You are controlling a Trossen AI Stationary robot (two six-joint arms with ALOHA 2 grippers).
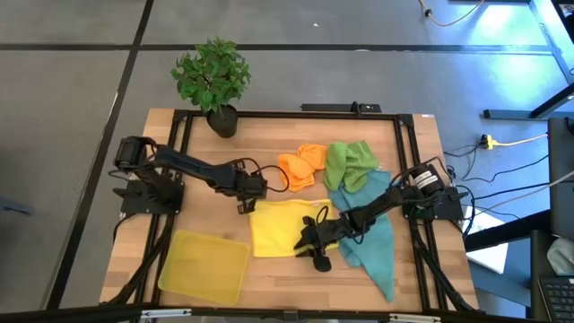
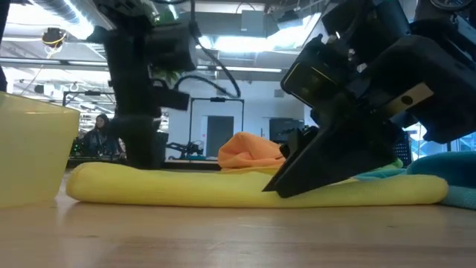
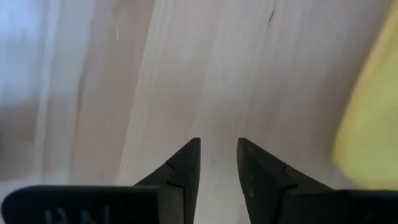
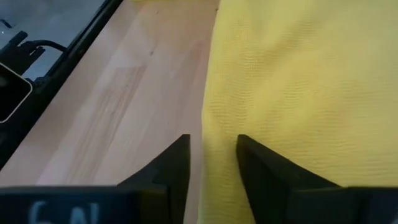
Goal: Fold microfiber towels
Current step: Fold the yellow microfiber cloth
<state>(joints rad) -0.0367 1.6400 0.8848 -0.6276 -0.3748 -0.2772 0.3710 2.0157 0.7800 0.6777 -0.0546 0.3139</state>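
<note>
Two matte black jointed arms, black cables along the links, tapered dark fingers (image 4: 264, 177), white stencilled wrist lettering

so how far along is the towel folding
Early. The yellow towel lies flat mid-table and looks partly folded at most. In hand: the right gripper is at its near edge, fingers parted over the cloth edge, while the left gripper sits open above bare wood by its far-left corner. Left: the orange, green and teal towels lie crumpled and the tray holds nothing.
</note>
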